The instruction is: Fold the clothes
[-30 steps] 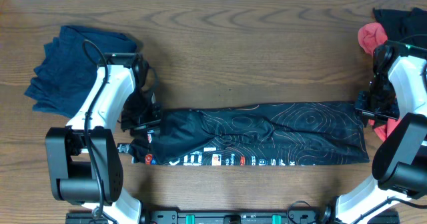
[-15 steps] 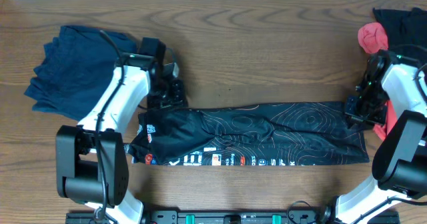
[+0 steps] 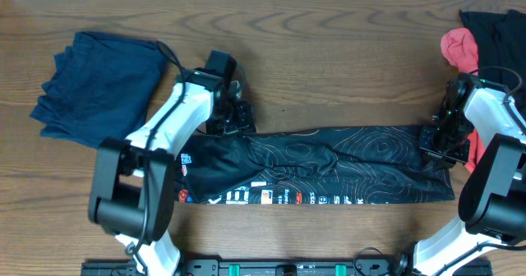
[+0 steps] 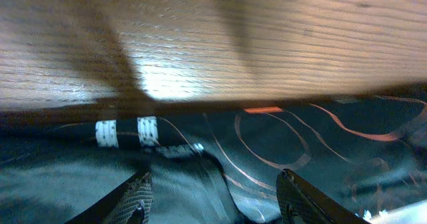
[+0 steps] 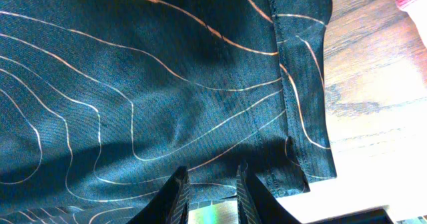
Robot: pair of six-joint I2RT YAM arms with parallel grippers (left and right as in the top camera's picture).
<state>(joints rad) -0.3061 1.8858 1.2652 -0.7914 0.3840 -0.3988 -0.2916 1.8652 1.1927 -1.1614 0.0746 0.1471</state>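
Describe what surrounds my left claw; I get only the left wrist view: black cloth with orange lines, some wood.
Observer: That cloth is a black jersey laid as one long band across the table; the left claw is over its far edge, near the left end.
Operator: Report the other arm.
Observer: The right claw sits at the jersey's right end; I cannot tell whether it grips the hem.
Operator: List the other clothes.
Observer: A navy garment lies apart at far left; a red piece and more black cloth at the far right corner.
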